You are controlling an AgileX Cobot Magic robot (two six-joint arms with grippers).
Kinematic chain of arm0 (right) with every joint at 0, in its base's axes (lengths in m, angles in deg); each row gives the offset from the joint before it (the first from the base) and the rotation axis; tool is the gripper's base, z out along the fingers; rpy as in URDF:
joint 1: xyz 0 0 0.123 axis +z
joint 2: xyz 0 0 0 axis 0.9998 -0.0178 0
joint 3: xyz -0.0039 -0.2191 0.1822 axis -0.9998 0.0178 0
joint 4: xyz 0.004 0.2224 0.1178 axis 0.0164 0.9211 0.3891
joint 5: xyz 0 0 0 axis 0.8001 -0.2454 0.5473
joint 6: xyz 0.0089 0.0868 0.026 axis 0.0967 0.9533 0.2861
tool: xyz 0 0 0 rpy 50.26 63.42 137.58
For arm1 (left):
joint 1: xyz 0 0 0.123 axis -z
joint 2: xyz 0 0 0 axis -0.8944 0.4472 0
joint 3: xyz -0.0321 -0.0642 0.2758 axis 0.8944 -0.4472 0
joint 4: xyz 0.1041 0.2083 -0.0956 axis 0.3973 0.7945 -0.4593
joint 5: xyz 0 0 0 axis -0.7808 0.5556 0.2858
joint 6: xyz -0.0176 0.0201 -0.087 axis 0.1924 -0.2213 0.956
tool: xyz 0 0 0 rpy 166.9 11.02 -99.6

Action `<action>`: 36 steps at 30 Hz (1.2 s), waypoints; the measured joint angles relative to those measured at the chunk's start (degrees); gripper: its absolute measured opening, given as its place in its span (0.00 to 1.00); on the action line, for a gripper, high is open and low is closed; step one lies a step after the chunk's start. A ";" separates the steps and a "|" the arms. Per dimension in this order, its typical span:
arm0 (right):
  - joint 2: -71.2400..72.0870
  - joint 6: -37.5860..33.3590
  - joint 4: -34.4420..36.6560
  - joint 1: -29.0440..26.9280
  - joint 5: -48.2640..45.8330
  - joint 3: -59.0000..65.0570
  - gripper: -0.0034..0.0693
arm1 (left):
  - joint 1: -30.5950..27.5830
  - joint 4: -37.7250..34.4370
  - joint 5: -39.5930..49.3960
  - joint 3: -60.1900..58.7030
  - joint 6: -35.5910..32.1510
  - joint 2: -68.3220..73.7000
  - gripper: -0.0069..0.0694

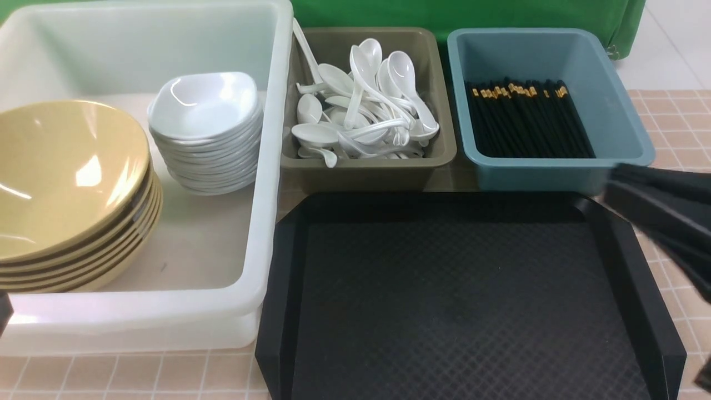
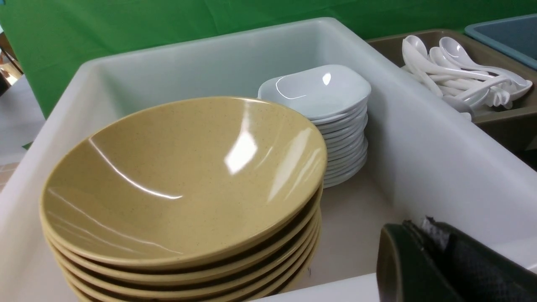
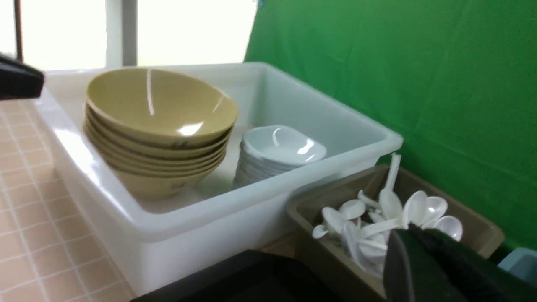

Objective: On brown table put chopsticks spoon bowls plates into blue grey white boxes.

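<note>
Bowls [image 1: 66, 183] six stacked; three boxes [image 1: 266, 166]; both end effectors shut.

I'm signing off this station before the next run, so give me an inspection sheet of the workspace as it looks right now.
Surface: brown table, checked cloth; no loose tableware seen on it.
Job's things: bowls and plates stacked side by side in the white box; spoons heaped in the grey box; chopsticks laid in the blue box.
Clutter: black tray, nothing on it.
Grippers: right gripper blurred at the tray's right edge, shut; left gripper only partly visible, shut.
Cables: nothing seen.
Surroundings: green backdrop behind the boxes.
</note>
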 joint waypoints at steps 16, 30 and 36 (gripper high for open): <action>32.95 17.00 -0.47 -41.76 -6.55 29.06 0.10 | 0.00 0.00 0.00 0.00 0.00 0.00 0.09; 35.34 18.10 -3.70 -44.45 -16.50 31.55 0.10 | 0.00 -0.01 0.05 0.00 0.02 0.00 0.09; 35.34 18.10 -3.76 -41.88 -16.32 31.55 0.10 | 0.00 -0.01 0.05 0.00 0.02 0.00 0.09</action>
